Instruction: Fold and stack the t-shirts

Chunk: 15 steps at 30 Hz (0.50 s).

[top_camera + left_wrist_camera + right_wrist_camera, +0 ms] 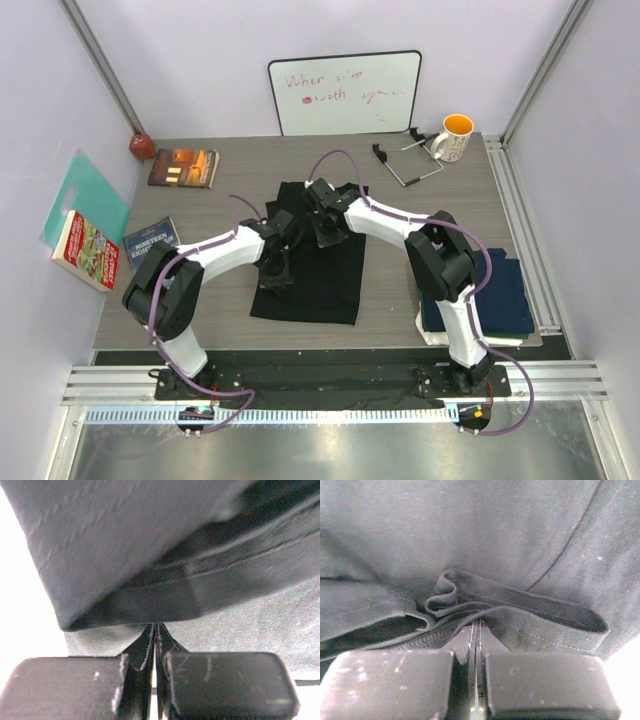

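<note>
— Grip, both sides?
— My left gripper (pixel 156 640) and right gripper (pixel 476 632) pinch edges of the black t-shirt (pixel 320 285); only the wrist views show that. Overhead alone shows it mid-table (pixel 225 310), with the folded navy t-shirt (pixel 505 290) rightward.

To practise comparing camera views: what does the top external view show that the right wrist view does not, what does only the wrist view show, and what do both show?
Only the top external view: the whole table, the left gripper, the whiteboard, the mug, the books and the folded navy t-shirt. Only the right wrist view: the shirt's ribbed band, bunched right at the shut fingers. Both: the black t-shirt and the right gripper pinching it.
</note>
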### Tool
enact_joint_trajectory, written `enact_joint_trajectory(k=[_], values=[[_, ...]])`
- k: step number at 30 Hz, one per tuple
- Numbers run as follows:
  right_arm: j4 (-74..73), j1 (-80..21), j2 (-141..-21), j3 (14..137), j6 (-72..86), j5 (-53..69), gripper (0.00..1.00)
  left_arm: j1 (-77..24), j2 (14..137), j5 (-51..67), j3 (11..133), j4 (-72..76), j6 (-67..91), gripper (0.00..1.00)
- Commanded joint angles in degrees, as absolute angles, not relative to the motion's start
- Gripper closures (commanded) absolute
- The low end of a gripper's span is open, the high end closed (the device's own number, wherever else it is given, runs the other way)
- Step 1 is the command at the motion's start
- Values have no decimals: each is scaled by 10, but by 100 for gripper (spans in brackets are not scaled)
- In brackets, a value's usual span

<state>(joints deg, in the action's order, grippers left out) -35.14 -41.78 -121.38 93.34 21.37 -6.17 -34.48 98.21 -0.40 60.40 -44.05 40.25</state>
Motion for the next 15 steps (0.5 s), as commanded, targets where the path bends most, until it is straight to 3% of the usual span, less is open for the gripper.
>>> enact_joint_trajectory(k=[1, 15], values=[[-333, -417, -1216, 948, 214, -94, 99, -339, 937, -35, 596, -435, 403, 100], [-340, -398, -1233, 932, 236, -148, 99, -334, 903, -36, 584, -423, 391, 100]])
